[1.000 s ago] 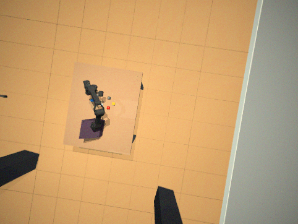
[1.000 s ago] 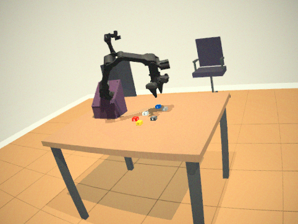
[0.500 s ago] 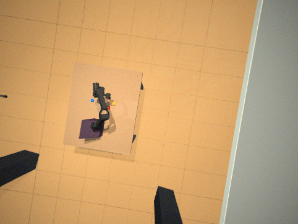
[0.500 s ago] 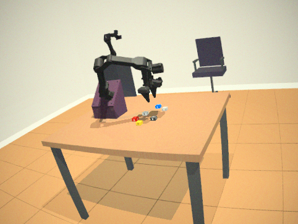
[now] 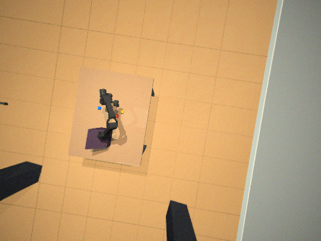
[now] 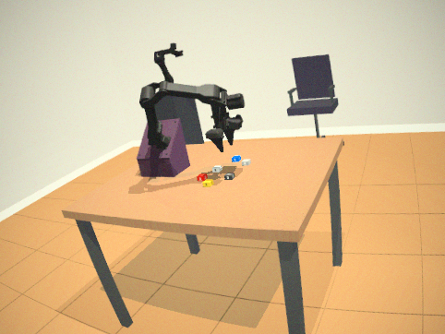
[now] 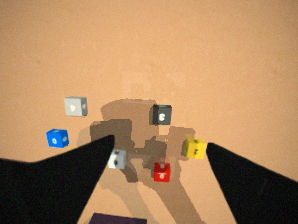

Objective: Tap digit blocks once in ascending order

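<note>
Fingers [image 5: 116, 103] [image 6: 216, 137] of my black gripper [image 5: 109, 101] [image 6: 226, 148] [image 7: 161, 141] stand wide apart, nearly fully open, and they have hold of nothing. In the exterior view, both tips are above the table, apart from it. Below me I count six small cubes, one of each: a light grey block [image 6: 217, 169] [image 7: 117, 159], a red block [image 5: 116, 116] [image 6: 201, 177] [image 7: 162, 172], a yellow block [image 5: 122, 112] [image 6: 208, 184] [image 7: 195, 148], a black block [image 6: 229, 176] [image 7: 161, 115], a blue block [image 5: 99, 108] [image 6: 236, 159] [image 7: 57, 138] and a whitish block [image 6: 246, 162] [image 7: 76, 106]. On the black one I read 3, and on the blue one it looks like 0. The other four digits are too blurred for me. From the top, my black arm [image 5: 110, 111] [image 6: 191, 90] hides some blocks. One purple base [image 5: 88, 146] [image 6: 182, 163] [image 7: 117, 219] carries the arm; its front edge only enters my wrist view. All blocks lie on one wooden table [image 5: 133, 86] [image 6: 258, 203] [image 7: 200, 50]. Farther behind is one dark office chair [image 6: 314, 78], its lower part hidden by the table.
</note>
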Robot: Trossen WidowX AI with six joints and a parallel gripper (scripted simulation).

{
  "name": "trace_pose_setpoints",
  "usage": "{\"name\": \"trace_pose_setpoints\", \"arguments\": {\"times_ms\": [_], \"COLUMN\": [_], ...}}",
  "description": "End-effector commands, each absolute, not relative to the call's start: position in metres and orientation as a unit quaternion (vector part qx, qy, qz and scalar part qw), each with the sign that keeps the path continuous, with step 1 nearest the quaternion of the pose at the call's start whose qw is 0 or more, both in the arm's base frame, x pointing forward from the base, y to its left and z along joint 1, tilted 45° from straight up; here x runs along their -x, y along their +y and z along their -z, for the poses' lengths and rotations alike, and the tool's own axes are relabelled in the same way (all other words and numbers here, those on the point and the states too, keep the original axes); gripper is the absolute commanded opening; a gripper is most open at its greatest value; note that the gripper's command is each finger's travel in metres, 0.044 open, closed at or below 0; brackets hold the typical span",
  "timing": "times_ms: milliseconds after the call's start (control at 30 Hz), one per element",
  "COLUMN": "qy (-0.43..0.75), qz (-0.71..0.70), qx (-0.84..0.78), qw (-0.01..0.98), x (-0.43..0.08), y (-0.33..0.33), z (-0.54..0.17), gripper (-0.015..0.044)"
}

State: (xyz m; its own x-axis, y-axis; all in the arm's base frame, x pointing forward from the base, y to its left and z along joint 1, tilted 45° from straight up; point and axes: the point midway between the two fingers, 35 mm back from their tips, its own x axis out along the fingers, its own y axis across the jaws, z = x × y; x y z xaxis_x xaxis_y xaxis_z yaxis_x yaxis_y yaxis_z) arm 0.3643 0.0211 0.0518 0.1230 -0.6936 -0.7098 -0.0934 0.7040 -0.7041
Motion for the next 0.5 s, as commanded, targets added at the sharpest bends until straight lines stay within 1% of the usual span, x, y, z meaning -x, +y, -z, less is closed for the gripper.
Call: {"name": "trace_pose_setpoints", "arguments": {"times_ms": [0, 133, 333, 467], "qy": [0.628, 0.631, 0.629, 0.629], "qz": [0.209, 0.205, 0.213, 0.214], "qx": [0.315, 0.312, 0.316, 0.316], "qw": [0.68, 0.68, 0.678, 0.677], "x": [-0.351, -0.324, -0.267, -0.265], "y": [0.058, 0.101, 0.148, 0.149], "z": [-0.016, 0.027, 0.087, 0.089], "gripper": [0.04, 0.04, 0.04, 0.04]}}
